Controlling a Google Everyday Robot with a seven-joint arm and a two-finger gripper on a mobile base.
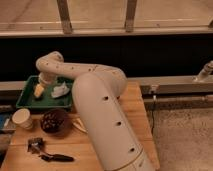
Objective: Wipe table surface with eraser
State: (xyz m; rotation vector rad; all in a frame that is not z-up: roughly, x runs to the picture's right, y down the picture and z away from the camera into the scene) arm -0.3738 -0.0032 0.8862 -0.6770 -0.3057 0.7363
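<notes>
The table surface (136, 106) is a light-brown plank top, largely covered by my big white arm running from the lower right to the upper left. My gripper (43, 83) hangs at the arm's end over the left part of a green tray (24, 98), open, with nothing seen held in it. Just beneath it lies a small yellowish piece (38, 90). A white-grey cloth (60, 91) lies in the tray to its right. I cannot make out the eraser; it is hidden or out of view.
On the table in front of the tray stand a pale cup (21, 119) and a dark bowl (54, 121). A small metal item (35, 145) and a black-handled tool (56, 157) lie near the front edge. A dark wall and rail run behind.
</notes>
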